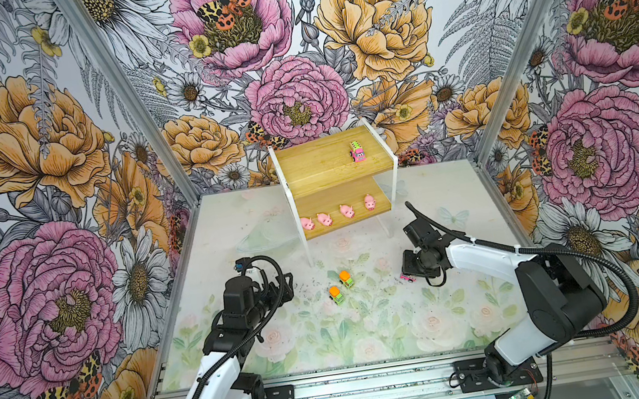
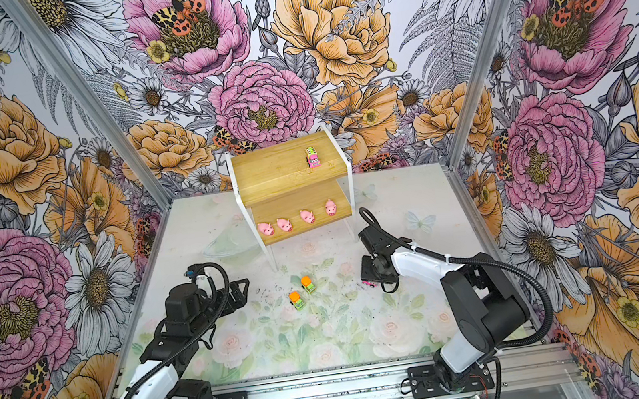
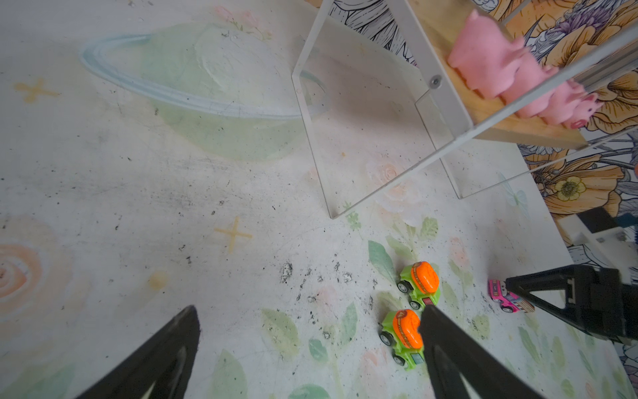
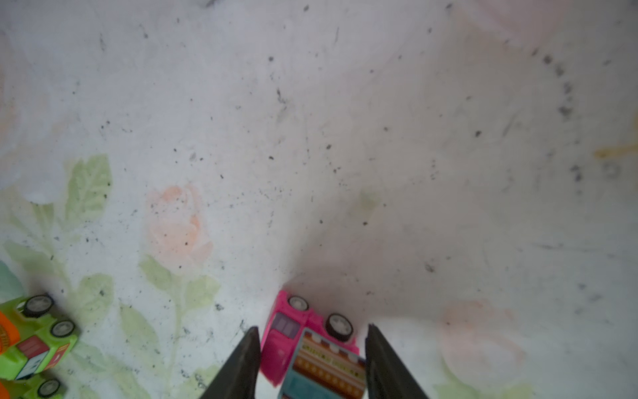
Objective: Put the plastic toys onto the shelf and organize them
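Tabletop [image 4: 310, 138] bears pink car [image 4: 310, 349] between right jaws.

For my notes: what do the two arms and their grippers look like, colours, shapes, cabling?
Left arm and right arm have white link shells with black joint housings. A black corrugated cable hose runs along each; white ties hold the right one. Left gripper and right gripper carry matte black tapered fingers with triangular cut-outs.

right wrist view: striped car [image 4: 310, 350] cropped by edge, right tool [image 4: 313, 326] contact unclear | top views: car mostly hidden
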Controlling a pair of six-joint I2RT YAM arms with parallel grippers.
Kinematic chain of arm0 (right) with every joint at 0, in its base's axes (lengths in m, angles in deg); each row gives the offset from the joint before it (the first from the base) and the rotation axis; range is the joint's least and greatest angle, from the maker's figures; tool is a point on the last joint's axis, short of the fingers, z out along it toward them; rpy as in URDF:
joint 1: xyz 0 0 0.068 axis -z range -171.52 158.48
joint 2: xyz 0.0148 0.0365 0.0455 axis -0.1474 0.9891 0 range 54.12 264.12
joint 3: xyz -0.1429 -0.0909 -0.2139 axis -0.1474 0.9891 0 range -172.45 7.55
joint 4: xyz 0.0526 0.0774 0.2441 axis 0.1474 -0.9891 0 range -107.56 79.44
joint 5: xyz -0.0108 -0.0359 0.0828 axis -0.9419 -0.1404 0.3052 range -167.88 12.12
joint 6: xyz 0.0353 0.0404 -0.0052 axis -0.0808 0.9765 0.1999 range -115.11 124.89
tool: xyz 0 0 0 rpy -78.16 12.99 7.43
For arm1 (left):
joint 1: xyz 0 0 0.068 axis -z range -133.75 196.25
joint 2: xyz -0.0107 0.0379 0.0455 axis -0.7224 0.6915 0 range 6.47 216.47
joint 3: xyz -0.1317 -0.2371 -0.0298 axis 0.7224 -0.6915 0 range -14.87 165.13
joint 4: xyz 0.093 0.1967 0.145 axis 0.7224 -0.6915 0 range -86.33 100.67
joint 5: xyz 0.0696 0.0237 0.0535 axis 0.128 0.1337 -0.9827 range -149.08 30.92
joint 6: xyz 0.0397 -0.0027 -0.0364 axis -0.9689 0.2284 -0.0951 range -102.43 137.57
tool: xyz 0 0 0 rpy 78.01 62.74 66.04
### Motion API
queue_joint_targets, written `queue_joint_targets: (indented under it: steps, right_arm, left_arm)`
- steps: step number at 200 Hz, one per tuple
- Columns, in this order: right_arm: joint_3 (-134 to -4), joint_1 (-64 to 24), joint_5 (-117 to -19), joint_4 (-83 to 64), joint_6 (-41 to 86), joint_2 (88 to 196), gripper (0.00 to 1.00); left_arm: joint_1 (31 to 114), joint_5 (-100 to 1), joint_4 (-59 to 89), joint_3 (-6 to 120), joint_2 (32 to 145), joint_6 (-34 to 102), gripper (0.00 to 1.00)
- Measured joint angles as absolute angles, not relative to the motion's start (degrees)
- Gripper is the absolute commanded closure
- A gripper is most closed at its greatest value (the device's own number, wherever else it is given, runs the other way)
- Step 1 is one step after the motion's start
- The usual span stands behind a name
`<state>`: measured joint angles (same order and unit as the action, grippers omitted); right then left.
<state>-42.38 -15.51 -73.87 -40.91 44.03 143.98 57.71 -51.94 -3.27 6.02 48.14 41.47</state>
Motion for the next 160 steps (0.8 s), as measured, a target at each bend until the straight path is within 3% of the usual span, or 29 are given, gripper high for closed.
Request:
queue_joint_targets:
  steps: [160]
  right_arm:
    - [-47.1, -15.2, -55.5, -37.7, 30.2, 149.8, 0.67]
  left_arm:
    - [57.6, -51.9, -3.3, 6.0, 48.1, 41.5, 0.01]
